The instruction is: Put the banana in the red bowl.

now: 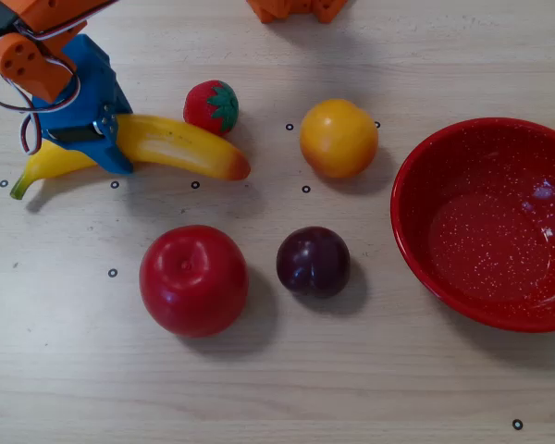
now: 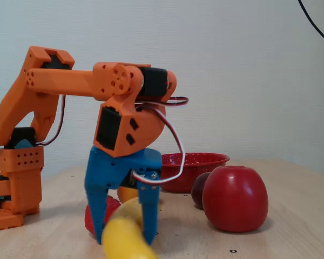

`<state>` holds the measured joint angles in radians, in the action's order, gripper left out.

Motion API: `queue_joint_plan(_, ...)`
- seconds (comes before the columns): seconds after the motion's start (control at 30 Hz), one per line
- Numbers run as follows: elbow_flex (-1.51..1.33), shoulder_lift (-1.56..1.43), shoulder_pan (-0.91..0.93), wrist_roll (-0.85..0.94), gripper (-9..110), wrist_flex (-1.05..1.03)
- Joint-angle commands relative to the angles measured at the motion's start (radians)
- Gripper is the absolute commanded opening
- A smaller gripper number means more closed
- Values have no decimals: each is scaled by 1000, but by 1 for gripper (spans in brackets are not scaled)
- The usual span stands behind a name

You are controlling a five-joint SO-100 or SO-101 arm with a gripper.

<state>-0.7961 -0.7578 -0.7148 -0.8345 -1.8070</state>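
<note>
My pincer (image 1: 100,139) straddles the banana (image 1: 171,144) at upper left of the overhead view, fingers either side; firm grip cannot be told. Banana lies on the table (image 1: 277,388). Red bowl (image 1: 416,240) sits at right edge.

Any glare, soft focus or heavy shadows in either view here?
Overhead view: sharp, with a pale glare patch inside the red bowl and soft shadows beside the apple and plum. Fixed view: the near banana end is blurred; the apple stays fairly crisp.
</note>
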Motion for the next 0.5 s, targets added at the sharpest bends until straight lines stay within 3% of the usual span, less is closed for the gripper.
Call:
queue_joint_plan(0.0, 149, -101, 0, 58, 0, -91)
queue_joint_plan(0.47, 209, -261, 49, 160, 0, -91)
